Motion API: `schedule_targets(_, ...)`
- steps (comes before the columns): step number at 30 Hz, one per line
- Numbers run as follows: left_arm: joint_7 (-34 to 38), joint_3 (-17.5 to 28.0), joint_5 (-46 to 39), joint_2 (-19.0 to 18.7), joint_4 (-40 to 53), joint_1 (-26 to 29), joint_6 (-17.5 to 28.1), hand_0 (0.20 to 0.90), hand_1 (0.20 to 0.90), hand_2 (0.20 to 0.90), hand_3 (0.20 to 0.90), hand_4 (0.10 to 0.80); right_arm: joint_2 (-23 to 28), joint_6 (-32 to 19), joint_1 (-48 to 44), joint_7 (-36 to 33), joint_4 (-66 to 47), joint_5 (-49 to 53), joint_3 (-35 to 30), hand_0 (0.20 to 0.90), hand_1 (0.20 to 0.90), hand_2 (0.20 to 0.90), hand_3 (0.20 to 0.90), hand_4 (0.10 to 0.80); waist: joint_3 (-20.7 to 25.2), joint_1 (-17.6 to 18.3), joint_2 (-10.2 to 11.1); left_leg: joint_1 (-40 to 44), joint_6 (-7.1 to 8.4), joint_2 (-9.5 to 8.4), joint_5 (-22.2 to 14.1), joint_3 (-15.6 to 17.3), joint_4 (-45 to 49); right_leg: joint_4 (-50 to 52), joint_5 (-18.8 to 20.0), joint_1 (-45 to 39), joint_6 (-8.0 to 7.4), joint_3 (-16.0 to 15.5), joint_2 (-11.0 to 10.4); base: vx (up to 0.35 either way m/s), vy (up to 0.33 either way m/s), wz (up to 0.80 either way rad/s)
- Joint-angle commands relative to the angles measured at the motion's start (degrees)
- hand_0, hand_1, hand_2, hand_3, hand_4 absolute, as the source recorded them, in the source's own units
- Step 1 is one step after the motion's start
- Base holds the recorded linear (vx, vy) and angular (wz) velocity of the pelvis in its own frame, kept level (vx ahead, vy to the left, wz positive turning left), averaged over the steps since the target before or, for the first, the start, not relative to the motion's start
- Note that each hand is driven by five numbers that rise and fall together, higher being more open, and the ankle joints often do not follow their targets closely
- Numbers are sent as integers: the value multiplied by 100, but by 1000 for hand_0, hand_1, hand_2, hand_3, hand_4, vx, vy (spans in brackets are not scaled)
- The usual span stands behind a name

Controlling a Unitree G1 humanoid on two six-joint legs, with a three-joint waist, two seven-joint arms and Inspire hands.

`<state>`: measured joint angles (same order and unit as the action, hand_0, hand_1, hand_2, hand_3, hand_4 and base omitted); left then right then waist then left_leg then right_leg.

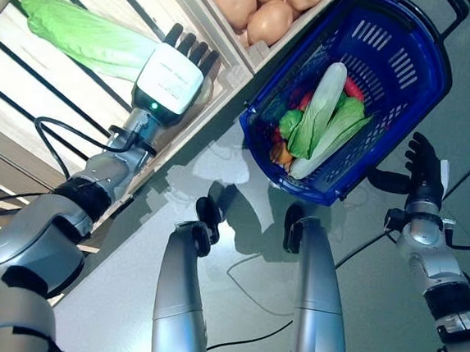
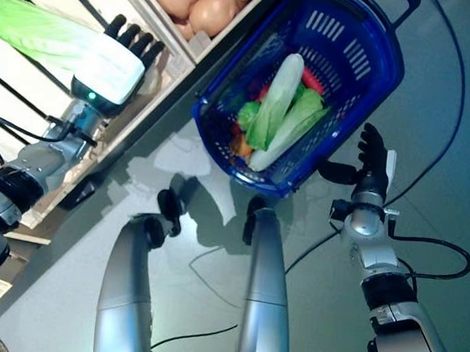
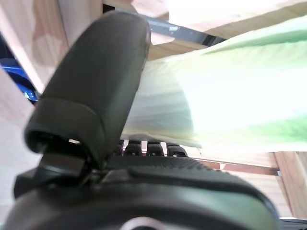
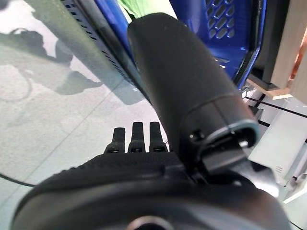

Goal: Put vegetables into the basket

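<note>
Reaching left hand (image 1: 171, 78): fingers straight beside long pale-green leafy cabbage (image 1: 83, 35)
Right hand (image 1: 423, 169): fingers spread, beside blue plastic basket (image 1: 408, 84)
Surface: grey floor (image 1: 387, 321)
Writing: none readable

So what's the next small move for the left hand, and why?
Probably curl the left hand round the long pale-green leafy cabbage on the wooden slatted shelf. Its fingers look straight beside the leaf, not yet gripping, and the blue plastic basket already holds greens.

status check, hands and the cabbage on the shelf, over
Left hand open, reaching at the cabbage on the wooden shelf, no grip yet. Right hand open beside the blue basket, holding nothing. Basket already holds greens. Path clear.
</note>
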<state>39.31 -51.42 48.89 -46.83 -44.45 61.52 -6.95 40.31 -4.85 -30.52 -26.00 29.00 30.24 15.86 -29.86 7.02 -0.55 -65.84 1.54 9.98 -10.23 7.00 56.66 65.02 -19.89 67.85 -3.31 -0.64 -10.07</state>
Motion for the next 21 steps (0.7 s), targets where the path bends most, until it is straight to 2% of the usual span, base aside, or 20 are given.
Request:
schedule_targets(1,227,293,-502,-89,-403,667,-439,900,900,900,900,800,212,-349,-72,-129,-397,7,-516,900,900,900,900,800,6,94,117,504,21,43,-922,-76,176,-646,514,-589,-166,46,-186,0,0,0)
schedule_targets(3,254,383,-634,-50,-465,611,-441,900,900,900,900,800,197,-357,-43,-122,-400,11,-538,900,900,900,900,800,6,94,138,535,17,37,-915,-66,133,-704,524,-630,-170,37,-181,0,0,0)
schedule_targets(4,289,418,-641,-26,-491,582,-438,756,756,756,756,704,177,-374,-30,-144,-393,-25,-533,900,900,900,900,800,6,92,142,540,19,28,-914,-68,128,-713,531,-634,-168,39,-175,0,0,0)
schedule_targets(5,324,442,-714,-20,-507,550,-472,566,566,566,566,577,175,-377,-21,-156,-384,-27,-535,900,900,900,900,800,6,87,139,534,10,21,-917,-68,137,-710,529,-632,-164,44,-170,-64,10,-1)
schedule_targets(6,435,511,-787,-19,-564,585,-440,300,300,300,300,400,184,-365,-96,-171,-382,-41,-563,900,900,900,900,800,6,77,139,402,-26,20,-764,-39,84,-739,652,-492,-115,28,-185,-65,9,-1)
schedule_targets(9,473,553,-868,4,-606,494,-415,300,300,300,300,400,164,-362,-47,-150,-356,-51,-541,900,900,900,900,800,6,56,143,566,22,12,-901,-76,109,-708,521,-665,-162,13,-185,23,0,0)
schedule_targets(10,486,580,-882,-18,-599,546,-432,300,300,300,300,400,167,-366,-105,-165,-374,-71,-554,900,900,900,900,800,6,55,142,419,-14,9,-760,-48,74,-749,644,-520,-114,1,-195,-58,-8,2)
schedule_targets(12,579,604,-969,-5,-584,468,-454,300,300,300,300,400,127,-366,-75,-191,-381,-87,-517,900,900,900,900,800,6,35,142,550,31,-1,-846,-86,72,-734,550,-661,-155,0,-181,0,0,0)
schedule_targets(15,824,735,-1286,2,-581,449,-500,300,300,300,300,400,103,-375,-129,-228,-405,-101,-506,900,900,900,900,800,6,23,155,506,1,-8,-711,-59,-25,-799,647,-609,-115,-29,-173,-11,-6,0)
schedule_targets(16,975,786,-1329,39,-650,368,-386,300,300,300,300,400,70,-425,-85,-238,-355,-138,-463,900,900,900,900,800,6,5,165,681,42,-5,-847,-96,-2,-770,509,-789,-150,-30,-165,41,-19,-1)
schedule_targets(21,1517,1052,-1385,22,-598,223,3,300,300,300,300,400,-8,-436,-73,-277,-356,-142,-452,900,900,900,900,800,6,-25,185,892,74,13,-756,-82,-181,-872,513,-1004,-143,-91,-138,-7,-21,4)
